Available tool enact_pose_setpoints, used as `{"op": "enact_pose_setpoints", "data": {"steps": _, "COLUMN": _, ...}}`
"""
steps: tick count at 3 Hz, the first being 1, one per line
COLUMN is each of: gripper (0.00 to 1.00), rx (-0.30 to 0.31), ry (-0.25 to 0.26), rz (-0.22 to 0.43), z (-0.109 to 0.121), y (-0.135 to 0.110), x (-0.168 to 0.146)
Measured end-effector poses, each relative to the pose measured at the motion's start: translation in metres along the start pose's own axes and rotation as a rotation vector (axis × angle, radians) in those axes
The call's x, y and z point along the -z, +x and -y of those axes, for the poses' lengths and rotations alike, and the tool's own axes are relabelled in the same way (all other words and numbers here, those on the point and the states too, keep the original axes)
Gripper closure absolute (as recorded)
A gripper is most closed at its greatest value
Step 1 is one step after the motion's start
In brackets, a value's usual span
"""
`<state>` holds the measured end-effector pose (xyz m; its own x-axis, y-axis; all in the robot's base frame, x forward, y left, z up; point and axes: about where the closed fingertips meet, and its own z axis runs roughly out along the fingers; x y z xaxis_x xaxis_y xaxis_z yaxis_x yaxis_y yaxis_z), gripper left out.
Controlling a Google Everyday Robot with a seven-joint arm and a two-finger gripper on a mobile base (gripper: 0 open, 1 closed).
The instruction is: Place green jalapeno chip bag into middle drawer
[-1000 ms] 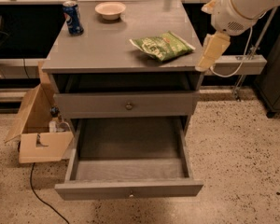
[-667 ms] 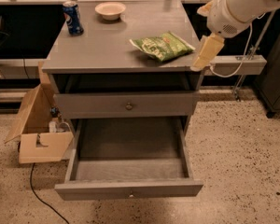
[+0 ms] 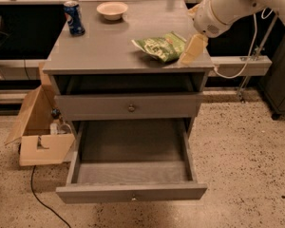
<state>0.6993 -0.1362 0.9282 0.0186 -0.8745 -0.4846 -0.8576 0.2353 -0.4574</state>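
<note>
The green jalapeno chip bag (image 3: 161, 45) lies flat on the right part of the grey cabinet top (image 3: 104, 46). My gripper (image 3: 192, 49) hangs from the white arm at the top right, just right of the bag at its edge and low over the cabinet's right front corner. The middle drawer (image 3: 131, 192), the lowest tier, is pulled fully out and nothing lies in it. The like-fronted drawer (image 3: 131, 107) one tier higher is closed.
A blue soda can (image 3: 74, 18) and a small bowl (image 3: 112, 9) stand at the back of the cabinet top. An open cardboard box (image 3: 38, 137) sits on the floor to the left of the cabinet. A black cable (image 3: 40, 201) runs over the floor.
My gripper has moved left, from beside the cabinet's right edge to right next to the chip bag. The bag and drawers have not moved.
</note>
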Motion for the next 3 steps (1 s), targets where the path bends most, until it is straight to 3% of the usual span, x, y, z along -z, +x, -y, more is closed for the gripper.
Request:
{"op": "enact_pose_setpoints", "data": {"steps": 1, "gripper": 0.0, "rx": -0.055, "ry": -0.001, "rz": 0.022, "z": 0.011, "y": -0.012, "x": -0.051}}
{"op": "enact_pose_setpoints", "data": {"steps": 3, "gripper": 0.0, "rx": -0.127, "ry": 0.016, "rz": 0.027, "z": 0.027, "y": -0.016, "x": -0.107}}
